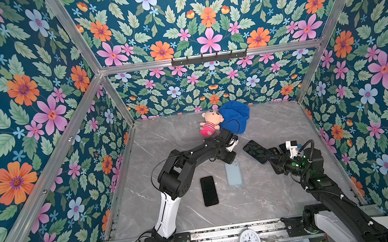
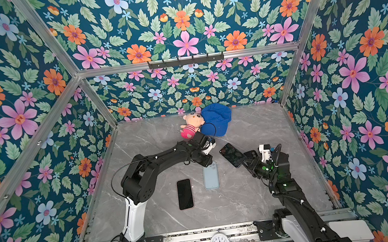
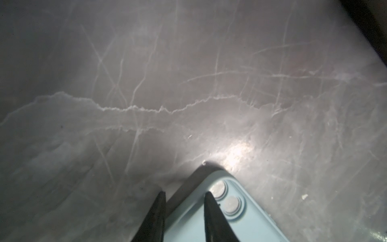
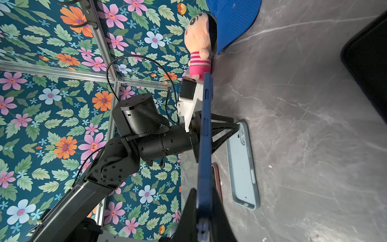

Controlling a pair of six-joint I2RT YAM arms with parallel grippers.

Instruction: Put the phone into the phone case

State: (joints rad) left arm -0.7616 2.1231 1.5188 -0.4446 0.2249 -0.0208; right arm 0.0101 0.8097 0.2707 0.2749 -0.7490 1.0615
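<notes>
Right tool (image 4: 204,190) clamps one dark-blue phone (image 1: 255,151) above the grey marble bench (image 1: 273,192); a second, black phone (image 1: 209,190) lies flat. Left tool (image 3: 184,193) straddles a half-hidden corner of the single light-blue case (image 1: 234,176); grip unclear.

A polished, glossy finish is shown by the grey marble-patterned tabletop (image 3: 188,83), from which a bright glare is thrown back. The pale blue rectangular phone case (image 1: 234,175) is seen as smooth, matt, rubbery-looking plastic. Glossy glass is presented by the black flat phone (image 1: 209,191) and by the dark blue tilted phone (image 1: 256,152), in which the walls are mirrored. Woven cloth is seen on the blue cap (image 1: 235,115), soft plush on the pink-striped doll (image 1: 210,120), brushed metal on the silver frame bars (image 1: 135,66)
</notes>
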